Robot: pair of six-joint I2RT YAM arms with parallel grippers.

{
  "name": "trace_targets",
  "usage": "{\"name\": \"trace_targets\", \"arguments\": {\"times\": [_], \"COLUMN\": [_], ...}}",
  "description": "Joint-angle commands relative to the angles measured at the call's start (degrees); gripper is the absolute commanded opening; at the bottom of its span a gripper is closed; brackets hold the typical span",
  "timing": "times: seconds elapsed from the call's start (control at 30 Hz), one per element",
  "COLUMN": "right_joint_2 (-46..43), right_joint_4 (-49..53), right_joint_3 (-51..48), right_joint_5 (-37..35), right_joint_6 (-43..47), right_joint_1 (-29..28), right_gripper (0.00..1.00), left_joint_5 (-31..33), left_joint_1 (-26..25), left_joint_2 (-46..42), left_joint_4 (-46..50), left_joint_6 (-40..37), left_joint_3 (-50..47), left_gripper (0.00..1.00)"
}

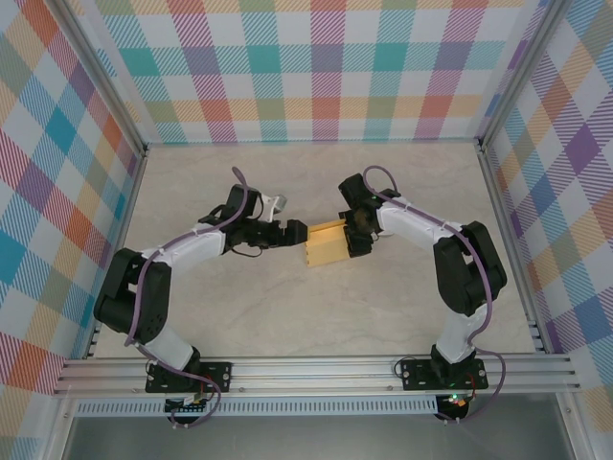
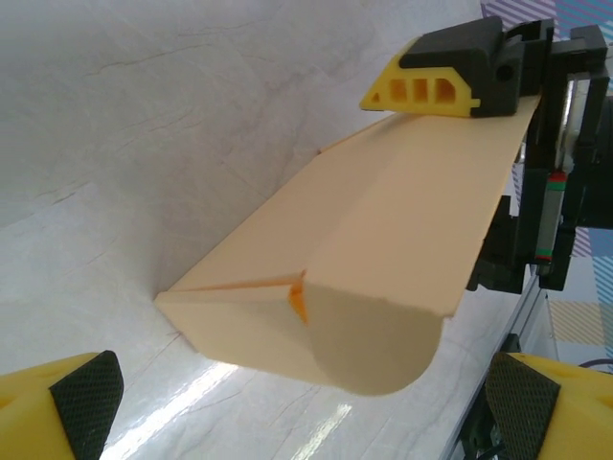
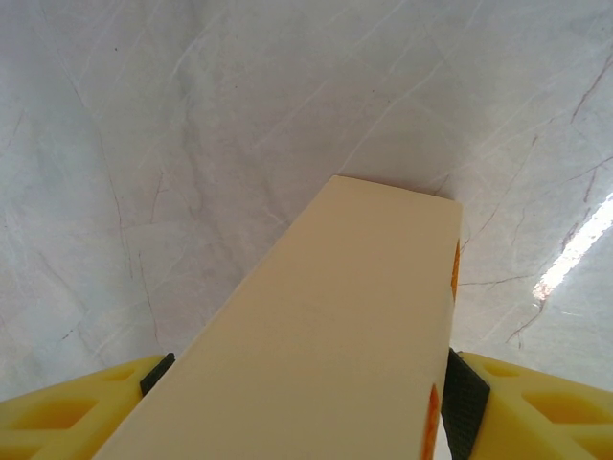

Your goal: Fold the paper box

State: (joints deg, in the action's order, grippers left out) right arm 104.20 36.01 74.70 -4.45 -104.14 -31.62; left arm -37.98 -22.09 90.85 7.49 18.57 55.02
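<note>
Pinching the paper box at its right end between closed right jaws, mid-frame over the desk; holding left jaws spread wide, empty, beside its rounded left flap. Likely light, thin, springy card, easily creased: best taken by flat panels near folds, gently, not by loose flaps.

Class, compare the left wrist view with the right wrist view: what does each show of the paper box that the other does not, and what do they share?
Left wrist view: the paper box seen end-on, its rounded flap curling down and not tucked in, one of the right gripper's fingers on the far edge, and the left gripper open. Right wrist view: the box's flat top panel running between the pads of the right gripper. Both: the pale card box over the marbled table.
</note>
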Motion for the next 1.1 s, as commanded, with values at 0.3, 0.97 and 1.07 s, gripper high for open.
{"name": "trace_targets", "arguments": {"times": [0.3,0.97,1.07], "right_joint_2": [2.4,3.4,3.5], "right_joint_4": [3.5,3.6,3.8], "right_joint_3": [-0.2,0.9,0.9], "right_joint_5": [1.8,2.4,2.5], "right_joint_6": [0.3,0.3,0.3], "right_joint_1": [-0.6,-1.3,-1.3], "right_gripper": [0.73,0.73,0.73], "left_joint_5": [0.0,-2.6,-2.8], "left_joint_1": [4.7,-0.1,-0.1], "left_joint_2": [-3.1,-0.1,0.0], "left_joint_4": [-0.6,-2.4,-2.4], "left_joint_6": [1.4,1.4,1.3], "left_joint_3": [-4.6,-3.9,-3.7], "left_gripper": [0.98,0.98,0.98]}}
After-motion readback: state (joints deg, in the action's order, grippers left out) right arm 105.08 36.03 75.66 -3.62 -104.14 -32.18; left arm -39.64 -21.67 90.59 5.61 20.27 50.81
